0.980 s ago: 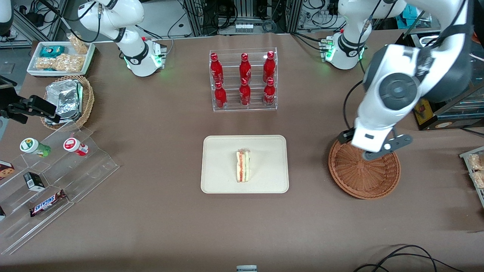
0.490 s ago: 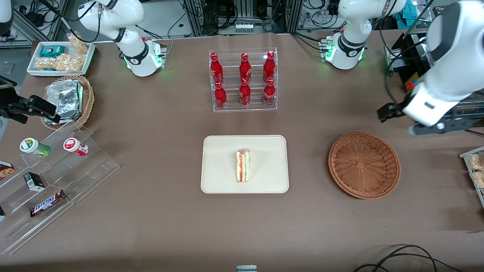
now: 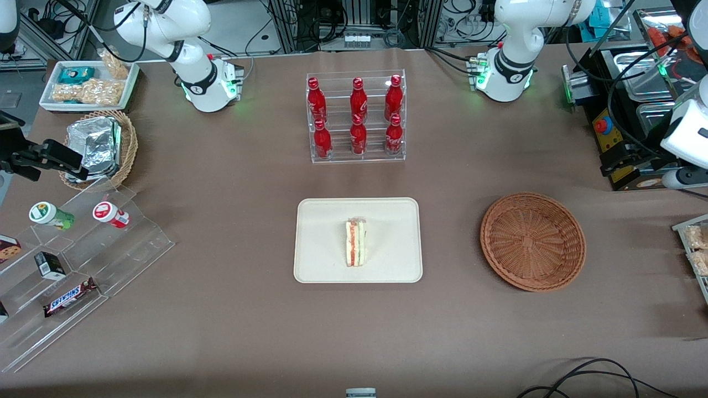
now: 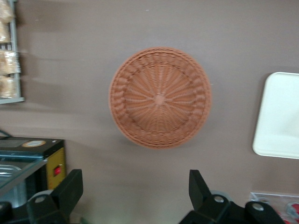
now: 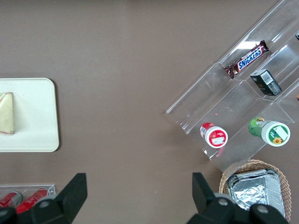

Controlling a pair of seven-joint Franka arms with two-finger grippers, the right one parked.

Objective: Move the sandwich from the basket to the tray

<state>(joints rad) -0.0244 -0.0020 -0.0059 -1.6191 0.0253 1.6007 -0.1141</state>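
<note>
**One sandwich on the tray, claw spread with nothing in it**

One sandwich (image 3: 355, 242) stands on its edge on the cream tray (image 3: 321, 221), near the tray's middle, with its orange-pink and green layers facing the front camera. It also shows at the edge of the right wrist view (image 5: 6, 113), lying on that same tray (image 5: 37, 116).

The round reddish-brown basket (image 3: 532, 241) sits on the brown tabletop (image 3: 232, 320) beside the tray, toward the working arm's end, and well apart from it. Nothing lies in the basket; its woven bottom is fully bare in the left wrist view (image 4: 160, 97), where a corner of the tray (image 4: 279, 116) also appears.

The claw (image 4: 135, 191) hangs high above the tabletop near the working arm's end, out past the basket and close to a black box with a red button (image 3: 604, 130). Its two dark fingers (image 4: 71, 189) stand wide apart and pinch nothing. In the front view only part of the claw (image 3: 644, 166) shows at the picture's edge.

Farther from the front camera than the tray stands a clear rack of six red bottles (image 3: 357, 116). Toward the parked arm's end are a clear stepped stand (image 3: 94, 237) with a chocolate bar (image 3: 69, 297), and a paler basket of foil packets (image 3: 99, 146).
</note>
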